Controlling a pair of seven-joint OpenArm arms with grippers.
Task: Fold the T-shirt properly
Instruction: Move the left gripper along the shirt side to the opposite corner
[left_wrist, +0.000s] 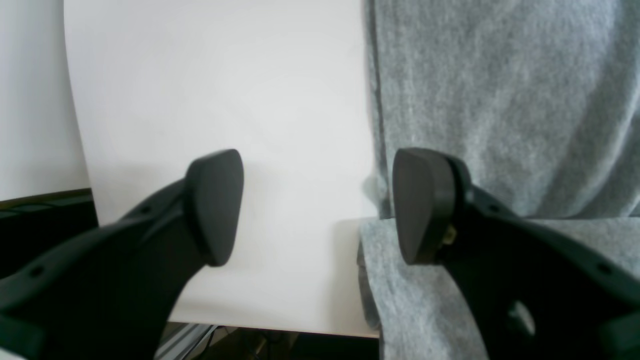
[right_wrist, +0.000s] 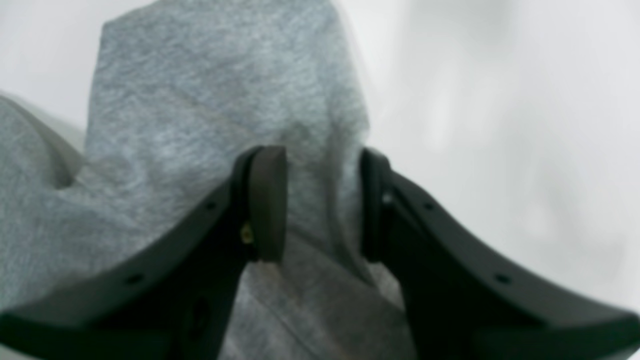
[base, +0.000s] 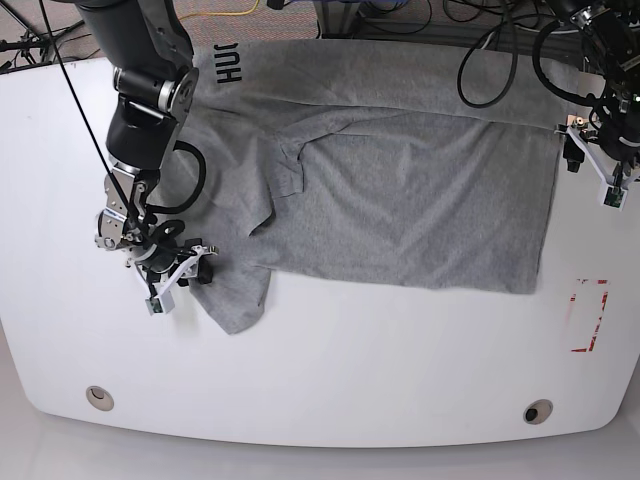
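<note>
Soft heather-grey T-shirt (base: 400, 200) lay rumpled across the white table (base: 330, 370). Right gripper (right_wrist: 320, 205) was closing, still part open, around a raised sleeve fold near the table's left edge. Left gripper (left_wrist: 320, 205) gaped wide, empty, at the shirt's straight hem.

The heather-grey T-shirt (base: 420, 200) lies spread on the white tabletop (base: 330, 370), partly folded, black lettering at its far edge, one sleeve rumpled near the front.

White table (base: 330, 370); red marking (base: 590, 316) near edge; cables (base: 250, 10) behind.
</note>
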